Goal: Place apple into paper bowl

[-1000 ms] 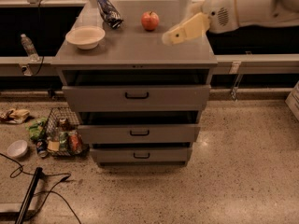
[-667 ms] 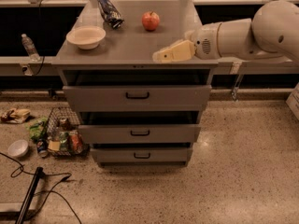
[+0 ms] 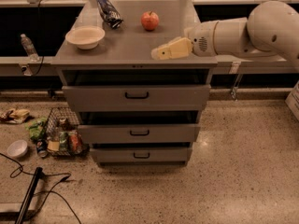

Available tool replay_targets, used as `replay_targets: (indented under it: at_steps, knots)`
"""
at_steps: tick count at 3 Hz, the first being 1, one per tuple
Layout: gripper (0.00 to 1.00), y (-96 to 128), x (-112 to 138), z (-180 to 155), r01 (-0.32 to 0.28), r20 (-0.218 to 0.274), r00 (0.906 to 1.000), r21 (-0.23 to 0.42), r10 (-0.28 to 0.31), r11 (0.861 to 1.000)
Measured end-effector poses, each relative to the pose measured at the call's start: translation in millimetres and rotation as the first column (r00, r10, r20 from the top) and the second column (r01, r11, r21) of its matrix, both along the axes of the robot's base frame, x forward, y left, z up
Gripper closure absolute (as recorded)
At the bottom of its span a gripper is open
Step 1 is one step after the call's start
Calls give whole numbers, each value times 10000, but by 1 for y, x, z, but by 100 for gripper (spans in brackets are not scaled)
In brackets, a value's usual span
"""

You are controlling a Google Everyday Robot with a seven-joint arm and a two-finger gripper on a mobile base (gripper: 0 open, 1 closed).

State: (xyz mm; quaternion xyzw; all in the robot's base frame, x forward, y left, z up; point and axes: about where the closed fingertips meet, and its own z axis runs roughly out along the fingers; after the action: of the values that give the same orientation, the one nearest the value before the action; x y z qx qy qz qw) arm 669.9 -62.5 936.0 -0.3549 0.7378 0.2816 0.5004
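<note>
The red apple [image 3: 150, 20] sits upright on the grey cabinet top [image 3: 131, 45], toward the back middle. The cream-white paper bowl [image 3: 85, 36] stands on the left part of the same top, empty. My gripper [image 3: 160, 53] reaches in from the right on a white arm and hovers over the front right part of the top. It is in front of the apple and a little to its right, well apart from it, and holds nothing that I can see.
A blue snack bag [image 3: 108, 9] lies at the back between bowl and apple. The cabinet has three drawers [image 3: 136, 96] standing slightly out. On the floor at left are a wire basket of cans [image 3: 63, 136], a small white bowl [image 3: 17, 148] and a cable.
My arm has swung down and to the left, so the gripper has moved from the right of the apple to the front right part of the top. Apple and bowl have not moved.
</note>
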Motion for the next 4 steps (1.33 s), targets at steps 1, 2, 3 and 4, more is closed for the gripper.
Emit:
replay_targets:
  at_steps: [1, 2, 3, 4]
  knots:
    - [0, 12, 55, -9, 649, 758, 9949, 169, -660, 9978]
    - [0, 24, 112, -14, 1404, 1530, 9771, 593, -1480, 9883]
    - [0, 31, 145, -16, 1872, 1901, 9612, 836, -2001, 9788]
    - [0, 31, 146, -15, 1902, 1925, 9599, 869, -2038, 9779]
